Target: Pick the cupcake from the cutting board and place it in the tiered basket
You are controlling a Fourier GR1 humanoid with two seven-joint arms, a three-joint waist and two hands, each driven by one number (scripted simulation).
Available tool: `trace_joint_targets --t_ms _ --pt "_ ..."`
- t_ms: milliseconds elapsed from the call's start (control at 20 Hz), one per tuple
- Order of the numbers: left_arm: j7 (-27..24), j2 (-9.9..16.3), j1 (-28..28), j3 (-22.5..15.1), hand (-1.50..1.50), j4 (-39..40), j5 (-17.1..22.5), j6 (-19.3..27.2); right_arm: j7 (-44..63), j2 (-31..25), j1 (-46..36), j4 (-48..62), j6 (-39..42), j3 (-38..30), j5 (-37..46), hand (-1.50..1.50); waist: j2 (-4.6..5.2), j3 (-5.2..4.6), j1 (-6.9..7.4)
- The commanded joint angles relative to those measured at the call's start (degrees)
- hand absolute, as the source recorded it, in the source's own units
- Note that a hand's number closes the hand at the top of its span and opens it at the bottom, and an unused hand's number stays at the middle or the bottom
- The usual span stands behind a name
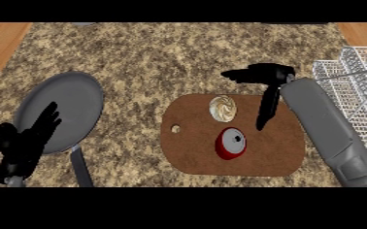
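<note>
A brown cutting board [193, 150] lies on the speckled counter, right of centre. On it sits the cupcake [223, 107] with cream swirled frosting, near the board's far edge. A red round object with a grey top [231, 143] stands just nearer on the same board. My right hand [263, 74] hovers over the board's far right corner, fingers relaxed, thumb hanging down just right of the cupcake, holding nothing. The white wire tiered basket [342, 73] shows at the right edge. My left hand [25, 140] rests open at the lower left.
A grey frying pan [68, 106] lies at the left, its handle [80, 167] pointing toward me, beside my left hand. Wooden strips [10, 36] border the counter at both far corners. Bare counter stretches beyond the board.
</note>
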Motion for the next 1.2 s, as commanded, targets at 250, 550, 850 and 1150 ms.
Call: trace_joint_targets --t_ms 250,550,850,1150 --pt "2.7 -3.0 0.0 0.7 0.00 -2.9 -3.1 0.2 -1.0 5.5 1.8 -0.1 -2.9 -1.9 4.5 -1.50 0.00 -0.17 -0.16" --pt "1.4 -1.6 1.9 4.6 0.00 -2.0 -1.9 -4.0 -1.5 8.3 0.4 3.9 -4.1 -2.8 7.8 -1.50 0.08 -0.17 0.13" --pt "2.6 -3.8 -1.5 5.1 0.00 0.6 -4.2 -3.8 -3.3 9.1 3.9 2.4 -4.4 -2.8 10.8 -1.50 0.08 -0.17 -0.14" --pt "2.5 -6.7 -2.7 3.7 0.00 0.9 -7.6 -0.7 -2.1 12.9 2.2 3.9 -3.3 -2.8 11.6 -1.50 0.11 -0.17 -0.16"
